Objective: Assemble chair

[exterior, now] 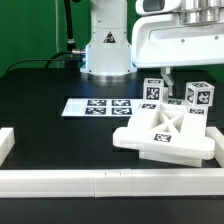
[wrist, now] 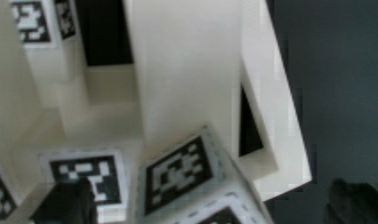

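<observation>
Chunky white plastic chair [exterior: 165,130] parts, blocky and tag-printed, rest on matte black surface [exterior: 50,85]; pincer [exterior: 168,78] at right, released.

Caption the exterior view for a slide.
Panda arm's pincer above the tagged white chair parts, marker board on the black table.

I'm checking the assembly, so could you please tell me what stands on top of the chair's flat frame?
On the flat frame, tagged white blocks stand upright. Their joints with the frame are hidden.
</observation>
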Tool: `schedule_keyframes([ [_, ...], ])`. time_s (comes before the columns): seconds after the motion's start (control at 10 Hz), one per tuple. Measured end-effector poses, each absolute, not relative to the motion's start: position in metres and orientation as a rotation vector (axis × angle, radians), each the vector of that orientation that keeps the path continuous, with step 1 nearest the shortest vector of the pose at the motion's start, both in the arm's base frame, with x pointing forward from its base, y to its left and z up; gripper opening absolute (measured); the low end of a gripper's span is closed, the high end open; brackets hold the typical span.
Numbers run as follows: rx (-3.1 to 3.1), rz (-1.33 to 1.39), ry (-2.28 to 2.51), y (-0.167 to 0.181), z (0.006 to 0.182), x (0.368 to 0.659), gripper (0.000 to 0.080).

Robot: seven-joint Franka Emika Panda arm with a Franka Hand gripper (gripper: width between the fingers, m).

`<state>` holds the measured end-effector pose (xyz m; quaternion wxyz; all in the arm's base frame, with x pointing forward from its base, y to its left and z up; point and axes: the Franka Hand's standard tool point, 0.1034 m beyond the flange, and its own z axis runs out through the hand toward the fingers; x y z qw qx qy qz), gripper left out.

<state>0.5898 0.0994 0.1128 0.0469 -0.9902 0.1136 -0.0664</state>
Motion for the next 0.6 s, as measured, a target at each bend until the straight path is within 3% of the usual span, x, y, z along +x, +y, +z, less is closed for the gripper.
schedule_keyframes([
  [0.4,-3.088,-0.213,0.038,0.0996,0.1120,0.5892,0.0622],
  [0.6,-3.088,-0.213,0.046,0.0995,0.1118,0.5892,0.0278],
])
